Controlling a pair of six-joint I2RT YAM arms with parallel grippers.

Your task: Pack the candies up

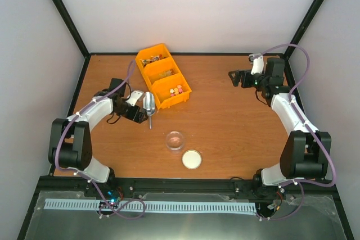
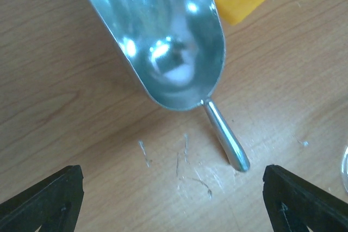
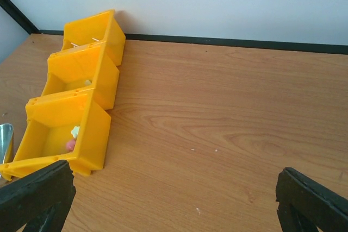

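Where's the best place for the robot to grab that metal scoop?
By its thin handle, coming straight down with a finger on each side. The scoop lies flat on the table; its bowl looks wide and slick, while the handle juts free.

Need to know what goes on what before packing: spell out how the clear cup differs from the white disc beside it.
The clear cup is see-through; the white disc is opaque. The cup has raised walls, while the disc looks flat, like a lid. The cup sits closer to the metal scoop; the disc lies nearer the arms' bases. Both are round, about equally wide, and look empty.
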